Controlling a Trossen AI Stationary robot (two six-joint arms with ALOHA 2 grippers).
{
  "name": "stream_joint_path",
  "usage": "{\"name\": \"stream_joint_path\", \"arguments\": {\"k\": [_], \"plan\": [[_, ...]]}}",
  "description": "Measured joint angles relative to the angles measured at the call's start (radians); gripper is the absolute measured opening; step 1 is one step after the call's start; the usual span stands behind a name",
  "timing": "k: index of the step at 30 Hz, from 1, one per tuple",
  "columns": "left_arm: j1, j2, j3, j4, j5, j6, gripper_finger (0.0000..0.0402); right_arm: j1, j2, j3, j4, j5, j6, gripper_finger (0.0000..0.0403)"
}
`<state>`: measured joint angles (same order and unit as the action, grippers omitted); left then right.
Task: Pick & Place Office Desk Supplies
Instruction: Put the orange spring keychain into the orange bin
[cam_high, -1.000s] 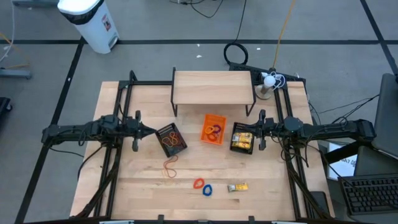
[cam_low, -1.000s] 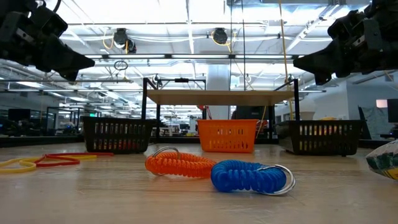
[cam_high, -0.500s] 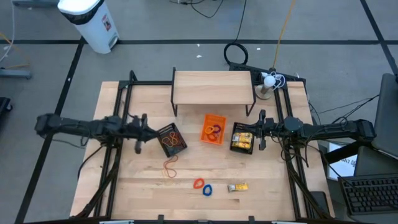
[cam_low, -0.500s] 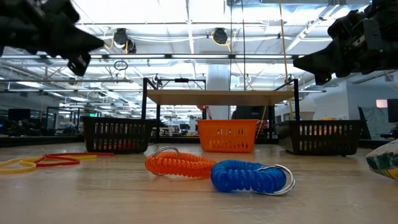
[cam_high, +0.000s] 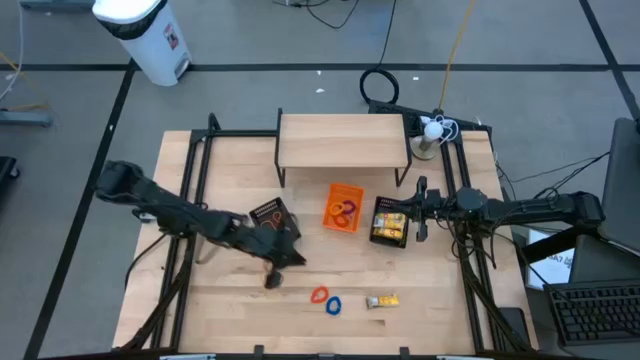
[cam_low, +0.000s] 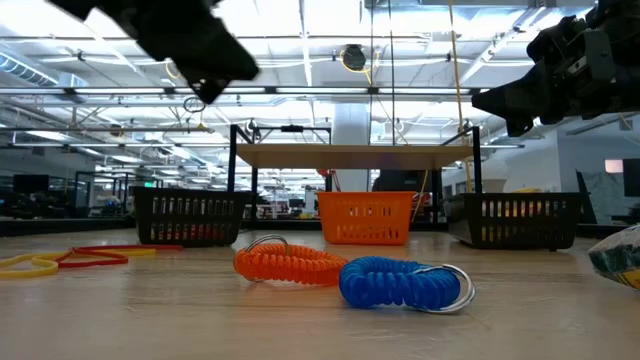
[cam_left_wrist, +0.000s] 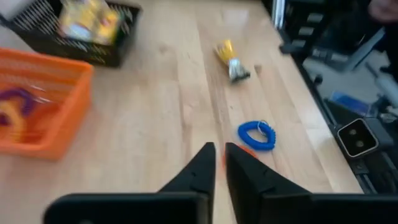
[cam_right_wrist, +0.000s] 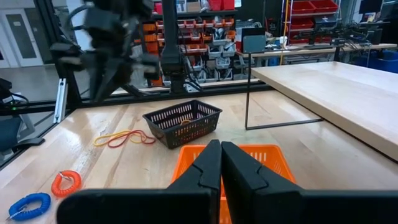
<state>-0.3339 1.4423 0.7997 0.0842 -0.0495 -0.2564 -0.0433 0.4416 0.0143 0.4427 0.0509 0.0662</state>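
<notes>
Though no writing legible, left gripper (cam_high: 290, 256), fingers nearly closed, empty, hides red rubber bands; coiled blue ring (cam_high: 333, 305) at 4 o'clock. Right gripper (cam_high: 413, 211) closed, empty.

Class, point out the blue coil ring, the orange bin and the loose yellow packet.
blue coil ring (cam_low: 400, 283), low view, middle of coil
orange bin (cam_high: 343, 208), high view, bin wall
yellow packet (cam_high: 381, 300), high view, packet's middle

Orange coil (cam_low: 290, 265) – blue coil (cam_low: 400, 283) – black mesh bin (cam_right_wrist: 183, 122).
</notes>
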Motion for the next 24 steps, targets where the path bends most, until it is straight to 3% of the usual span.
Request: {"name": "stream_joint_path", "arguments": {"k": [9, 16, 24], "plan": [[-0.049, 0.325, 0.272, -0.326, 0.052, -0.092, 0.0138, 0.0, 0.0, 0.0, 0.002, 0.0, -0.017, 0.0004], [-0.05, 0.45, 0.403, -0.351, 0.045, -0.247, 0.0215, 0.0, 0.0, 0.0, 0.002, -0.001, -0.026, 0.0004], [-0.055, 0.613, 0.599, -0.545, -0.003, -0.306, 0.0224, 0.0, 0.0, 0.0, 0.001, -0.009, -0.026, 0.0004]]}}
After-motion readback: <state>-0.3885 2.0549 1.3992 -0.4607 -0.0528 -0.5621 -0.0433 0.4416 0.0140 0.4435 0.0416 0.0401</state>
